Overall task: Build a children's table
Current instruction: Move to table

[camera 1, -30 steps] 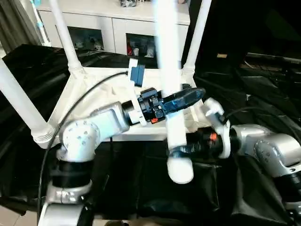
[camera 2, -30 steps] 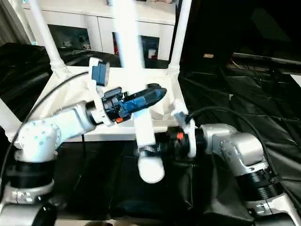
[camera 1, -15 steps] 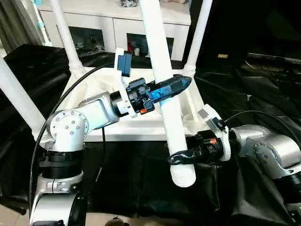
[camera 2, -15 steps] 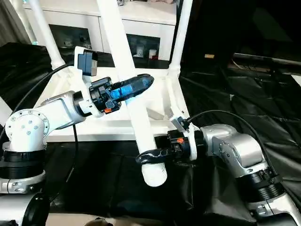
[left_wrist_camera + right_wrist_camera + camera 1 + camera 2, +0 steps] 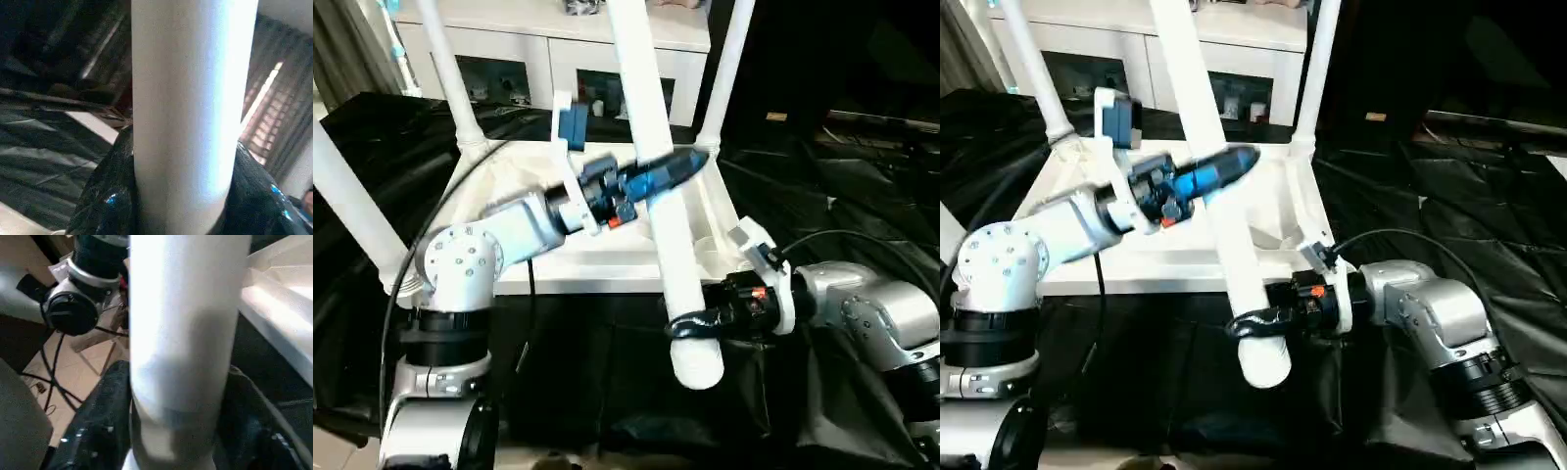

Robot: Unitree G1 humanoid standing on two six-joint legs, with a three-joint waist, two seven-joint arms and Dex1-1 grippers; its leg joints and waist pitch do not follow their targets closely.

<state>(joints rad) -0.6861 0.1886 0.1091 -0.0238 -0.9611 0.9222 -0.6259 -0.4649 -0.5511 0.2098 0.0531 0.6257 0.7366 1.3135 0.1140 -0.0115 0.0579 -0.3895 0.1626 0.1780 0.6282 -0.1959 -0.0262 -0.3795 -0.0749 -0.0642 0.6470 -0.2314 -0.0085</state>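
Two grippers are clamped on the long white tapered plastic leg (image 5: 656,186): left gripper (image 5: 671,174) mid-shaft, right gripper (image 5: 697,325) near its thick end, before the white upturned tabletop's (image 5: 509,264) near edge. Judged light, stiff, slippery.

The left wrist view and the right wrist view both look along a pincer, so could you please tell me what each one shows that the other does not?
Left wrist view alone: crumpled black sheeting and grey curtains behind the leg.

Right wrist view alone: the raised rim of the white plastic rectangular tabletop, the robot's black-and-silver arm joint, and brown floor with cables.

Both: the long white tapered round leg up close, standing between that arm's own two black fingers, which sit against its sides.
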